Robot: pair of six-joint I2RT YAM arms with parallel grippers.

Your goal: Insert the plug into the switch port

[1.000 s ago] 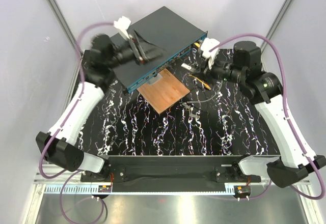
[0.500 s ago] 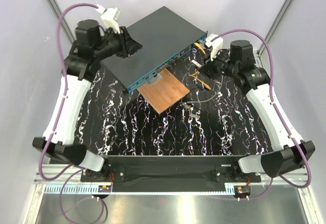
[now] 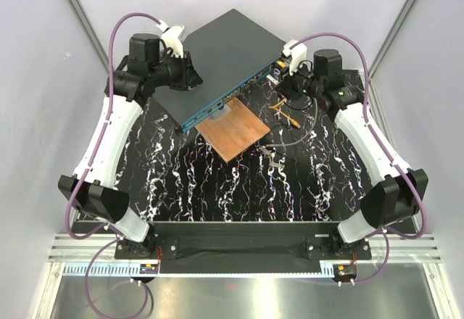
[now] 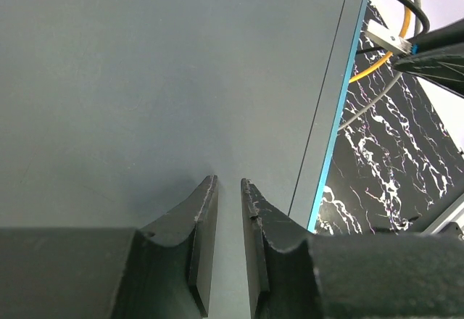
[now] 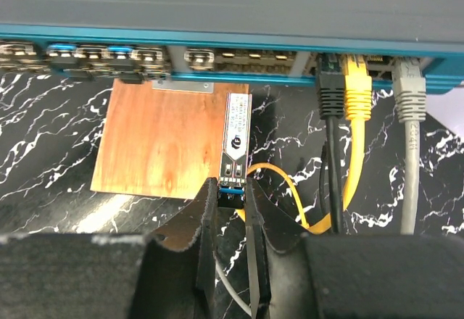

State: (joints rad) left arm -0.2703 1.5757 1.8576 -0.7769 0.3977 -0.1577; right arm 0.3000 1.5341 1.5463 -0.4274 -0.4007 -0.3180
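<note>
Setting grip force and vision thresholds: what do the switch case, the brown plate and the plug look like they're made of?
Switch case: likely painted sheet metal, matte grey-green, crisp straight edge. Brown plate: coppery with streaky grain, so copper-clad board or wood; unclear. Plug: bare silvery metal shell, printed label.

Bright even white light, faint soft shadows, all views fairly sharp

Robotics lab test cell, plain white walls (image 3: 29, 116), aluminium frame rail (image 3: 435, 250), black marbled table (image 3: 217, 188), network switch (image 3: 225, 51) with patch cables (image 5: 357, 130)
</note>
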